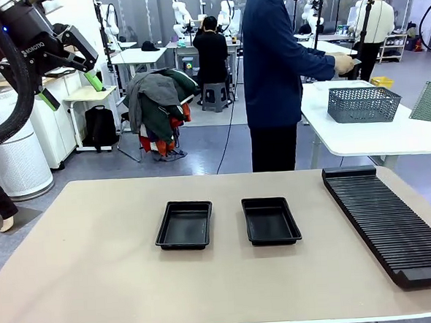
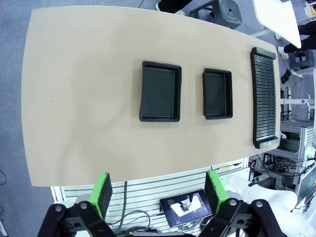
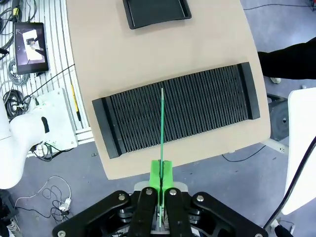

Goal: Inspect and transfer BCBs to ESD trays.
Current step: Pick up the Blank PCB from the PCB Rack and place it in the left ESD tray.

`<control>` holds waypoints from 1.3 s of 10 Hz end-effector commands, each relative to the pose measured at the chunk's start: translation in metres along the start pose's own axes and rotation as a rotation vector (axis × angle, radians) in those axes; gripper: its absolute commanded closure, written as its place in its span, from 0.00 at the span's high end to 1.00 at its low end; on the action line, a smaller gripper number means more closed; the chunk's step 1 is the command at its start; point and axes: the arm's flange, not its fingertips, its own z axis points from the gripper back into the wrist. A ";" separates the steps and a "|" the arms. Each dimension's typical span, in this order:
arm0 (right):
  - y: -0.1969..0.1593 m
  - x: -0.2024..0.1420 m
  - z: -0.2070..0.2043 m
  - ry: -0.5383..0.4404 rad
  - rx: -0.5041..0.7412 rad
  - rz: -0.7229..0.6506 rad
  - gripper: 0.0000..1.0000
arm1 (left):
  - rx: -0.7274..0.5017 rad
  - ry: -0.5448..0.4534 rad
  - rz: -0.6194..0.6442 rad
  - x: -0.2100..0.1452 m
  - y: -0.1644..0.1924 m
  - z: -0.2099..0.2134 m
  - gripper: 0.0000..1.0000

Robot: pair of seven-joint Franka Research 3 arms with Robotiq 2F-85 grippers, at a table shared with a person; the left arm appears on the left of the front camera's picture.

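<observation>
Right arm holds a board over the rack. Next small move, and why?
Probably swing the right gripper, shut on the BCB held edge-on above the rack, toward the nearer ESD tray and tilt it flat: that tray lies empty.

Beige table bears a left ESD tray, a right ESD tray and a ribbed rack

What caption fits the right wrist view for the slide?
Right pincer shut on a BCB, seen edge-on, over the slotted rack.
</observation>
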 end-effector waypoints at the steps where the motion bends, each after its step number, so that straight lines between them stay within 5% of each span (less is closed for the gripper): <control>1: 0.000 0.000 -0.001 0.004 0.001 -0.003 0.00 | -0.002 -0.003 -0.006 0.000 0.001 -0.001 1.00; 4: 0.000 0.000 0.000 0.000 0.000 0.000 0.02 | -0.002 -0.003 -0.006 0.000 0.001 -0.001 1.00; 8: -0.004 0.043 -0.035 -0.152 0.152 -0.504 0.02 | -0.002 -0.003 -0.006 0.000 0.001 -0.001 1.00; 13: 0.014 0.122 -0.136 -0.429 0.409 -0.907 0.02 | -0.002 -0.003 -0.006 0.000 0.001 -0.001 1.00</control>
